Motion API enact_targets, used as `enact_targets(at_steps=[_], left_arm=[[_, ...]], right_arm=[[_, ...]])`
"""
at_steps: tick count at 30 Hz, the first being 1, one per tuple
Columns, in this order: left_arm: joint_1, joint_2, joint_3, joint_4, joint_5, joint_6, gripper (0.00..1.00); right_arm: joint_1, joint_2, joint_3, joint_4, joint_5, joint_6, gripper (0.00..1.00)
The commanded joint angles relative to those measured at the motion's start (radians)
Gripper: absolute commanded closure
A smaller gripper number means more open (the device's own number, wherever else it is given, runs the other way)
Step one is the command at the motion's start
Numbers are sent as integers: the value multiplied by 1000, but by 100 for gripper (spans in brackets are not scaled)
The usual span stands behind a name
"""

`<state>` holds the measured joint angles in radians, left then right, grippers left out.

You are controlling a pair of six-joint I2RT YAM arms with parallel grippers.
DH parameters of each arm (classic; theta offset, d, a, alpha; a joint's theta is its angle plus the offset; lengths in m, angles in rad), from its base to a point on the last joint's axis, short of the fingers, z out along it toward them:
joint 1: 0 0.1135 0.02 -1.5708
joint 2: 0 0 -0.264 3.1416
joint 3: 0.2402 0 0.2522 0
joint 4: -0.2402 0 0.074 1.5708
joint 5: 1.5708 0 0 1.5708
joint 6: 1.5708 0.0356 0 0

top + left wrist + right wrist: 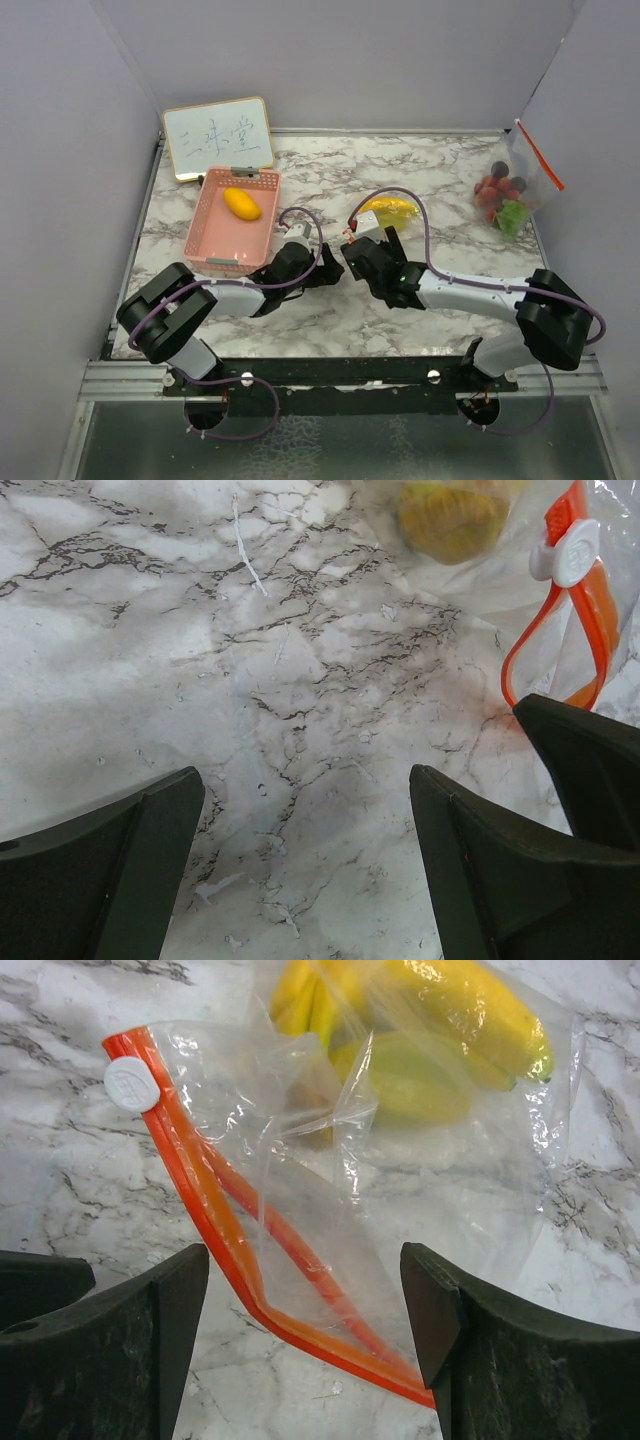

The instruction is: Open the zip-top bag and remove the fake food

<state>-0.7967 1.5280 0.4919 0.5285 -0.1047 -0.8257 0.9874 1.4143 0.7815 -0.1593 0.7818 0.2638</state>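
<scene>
The right claw (305, 1255) stands wide, holding nothing, low over the marble counter (440, 170) near its middle. The zip-top bag (470, 1190) lies flat on the counter just ahead of it. The bag's orange zip strip (215, 1210) runs slantwise through the gap between the two fingers, and its far end passes close by the right-hand finger; whether it touches there I cannot tell. The two sides of the strip lie parted, so the mouth gapes a little, and the white slider (131, 1084) sits at the strip's far left end. Inside the clear film, at the end away from the claw, lie a yellow banana (450, 1010) and, just beside it, a yellow-green piece (410, 1080). The left claw (305, 790) is also wide and holds nothing. It hovers over bare marble just left of the bag, close beside the right claw. A yellow-orange mango (241, 203) lies in the pink basket (214, 245) on the left of the counter. Behind the basket a small whiteboard (218, 137) with blue writing leans in the back corner. A second clear bag (535, 160) with an orange top is propped against the right wall, well apart from the arms. It holds a red berry cluster (492, 188), a green piece (512, 213) and dark purple bits (499, 168).
</scene>
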Motion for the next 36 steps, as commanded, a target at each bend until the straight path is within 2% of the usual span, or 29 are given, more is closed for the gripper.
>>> enact_targets(at_steps=[1, 6, 14, 18, 22, 28, 29, 33, 36], left_arm=[[9, 16, -4, -27, -2, 0, 12], [12, 21, -2, -27, 4, 0, 12], [12, 16, 14, -30, 17, -6, 12], [12, 16, 14, -19, 24, -6, 12], [9, 0, -7, 49, 65, 0, 13], [-63, -70, 5, 126, 88, 56, 18], [-72, -76, 12, 137, 97, 55, 22], [-92, -69, 30, 218, 149, 16, 45], [-99, -41, 47, 251, 164, -9, 48]], right_arm=[[4, 40, 38, -22, 41, 6, 23], [4, 40, 43, -26, 89, -2, 30], [-21, 45, 76, -38, 128, -42, 54], [-37, 17, 79, -37, 128, -64, 76], [-62, -33, 64, -7, 60, -71, 97], [-76, -42, 89, 22, -52, -76, 98], [-76, -37, 99, 22, -69, -71, 98], [-76, -24, 133, 37, -158, -36, 98], [-76, -26, 151, 52, -236, -4, 98]])
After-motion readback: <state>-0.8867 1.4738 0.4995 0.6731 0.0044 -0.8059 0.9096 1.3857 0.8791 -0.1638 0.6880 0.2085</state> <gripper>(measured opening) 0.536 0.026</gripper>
